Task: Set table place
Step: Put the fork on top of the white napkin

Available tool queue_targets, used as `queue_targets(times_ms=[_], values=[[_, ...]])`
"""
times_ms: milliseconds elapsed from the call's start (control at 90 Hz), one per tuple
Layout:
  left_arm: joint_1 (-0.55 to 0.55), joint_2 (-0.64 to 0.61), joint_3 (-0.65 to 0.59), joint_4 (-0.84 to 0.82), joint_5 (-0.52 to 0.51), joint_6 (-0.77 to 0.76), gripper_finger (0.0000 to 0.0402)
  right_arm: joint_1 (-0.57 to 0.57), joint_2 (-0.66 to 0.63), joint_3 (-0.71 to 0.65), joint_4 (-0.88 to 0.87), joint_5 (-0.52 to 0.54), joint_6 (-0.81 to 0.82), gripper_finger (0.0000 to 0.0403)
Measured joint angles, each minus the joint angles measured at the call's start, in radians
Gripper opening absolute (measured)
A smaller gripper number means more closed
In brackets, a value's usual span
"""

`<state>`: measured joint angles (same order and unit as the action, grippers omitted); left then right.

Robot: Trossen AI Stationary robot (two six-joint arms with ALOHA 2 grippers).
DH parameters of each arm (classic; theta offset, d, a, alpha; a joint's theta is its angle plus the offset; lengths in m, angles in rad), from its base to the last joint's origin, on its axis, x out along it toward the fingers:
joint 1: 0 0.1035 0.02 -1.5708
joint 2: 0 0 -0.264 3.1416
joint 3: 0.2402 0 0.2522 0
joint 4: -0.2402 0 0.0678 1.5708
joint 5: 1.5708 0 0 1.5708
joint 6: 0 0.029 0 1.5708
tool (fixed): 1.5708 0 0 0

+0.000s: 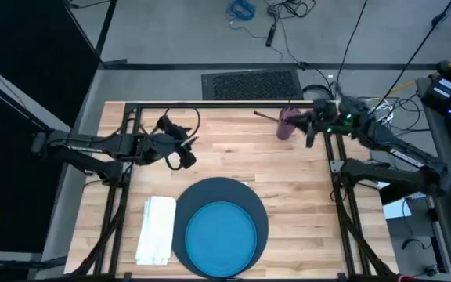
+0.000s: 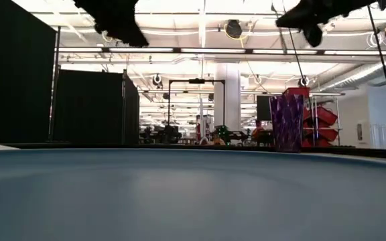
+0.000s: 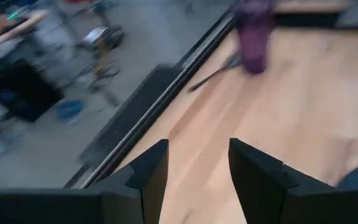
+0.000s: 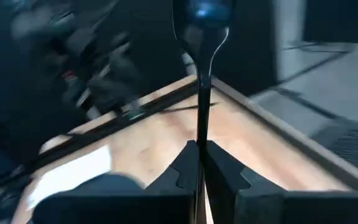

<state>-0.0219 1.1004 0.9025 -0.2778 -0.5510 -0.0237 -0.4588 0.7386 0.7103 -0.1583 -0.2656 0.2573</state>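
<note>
A dark navy mat [image 1: 210, 186] lies near the table's front edge with a bright blue plate [image 1: 221, 235] on it. A white napkin [image 1: 156, 229] lies flat to its left. A purple cup [image 1: 286, 124] [image 2: 287, 120] stands upright near the far right corner. My right gripper [image 1: 310, 129] [image 4: 199, 146] hovers just right of the cup, shut on a metal spoon [image 1: 266, 115]. My left gripper [image 1: 185, 153] [image 3: 197, 168] hangs open above the bare wood at the far left, with nothing between its fingers. My right gripper pinches the spoon's handle [image 4: 199, 134] between its two fingers. The fingers come from the table's right and lie along the handle. The spoon sticks straight out ahead of the fingertips, its bowl [image 4: 201, 12] at the free end, reaching past the cup toward the table's left.
A black metal frame [image 1: 210, 106] edges the table [image 1: 304, 204]. Bare wood stretches between the mat and the far edge and to the mat's right. A black floor mat [image 1: 250, 82] and cables lie beyond the far edge.
</note>
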Motion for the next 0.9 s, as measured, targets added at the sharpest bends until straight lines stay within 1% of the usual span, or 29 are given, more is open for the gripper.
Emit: queue_targets(times_ms=[144,189,233,289,400,500,556,633,711,900], values=[[0.002,0.009,-0.051,0.281,0.246,0.102,0.0150,0.117,0.079,-0.083,0.225,0.005,-0.011,0.0000],[0.002,0.020,-0.065,0.358,0.288,0.114,0.0150,0.147,0.109,-0.094,0.280,0.006,-0.023,0.0000],[0.002,0.037,-0.073,0.437,0.294,0.116,0.0150,0.177,0.141,-0.105,0.327,0.013,-0.036,0.0000],[0.003,0.063,-0.078,0.515,0.263,0.107,0.0150,0.214,0.190,-0.115,0.398,0.056,-0.055,0.0000],[0.003,0.143,-0.079,0.641,0.141,0.052,0.0150,0.247,0.283,-0.106,0.542,0.107,-0.075,0.0000],[0.003,0.224,-0.079,0.728,0.101,0.055,0.0150,0.272,0.354,-0.097,0.633,0.191,-0.119,0.0000],[0.002,0.263,-0.079,0.771,0.101,0.056,0.0150,0.287,0.389,-0.097,0.649,0.275,-0.153,0.0000],[0.001,0.307,-0.080,0.825,0.096,0.056,0.0150,0.305,0.433,-0.098,0.658,0.437,-0.193,0.0000],[0.001,0.335,-0.080,0.867,0.051,0.059,0.0150,0.319,0.479,-0.098,0.693,0.575,-0.215,0.0000],[0.002,0.369,-0.080,0.960,-0.089,0.073,0.0150,0.362,0.597,-0.098,0.885,0.703,-0.250,0.0000]])
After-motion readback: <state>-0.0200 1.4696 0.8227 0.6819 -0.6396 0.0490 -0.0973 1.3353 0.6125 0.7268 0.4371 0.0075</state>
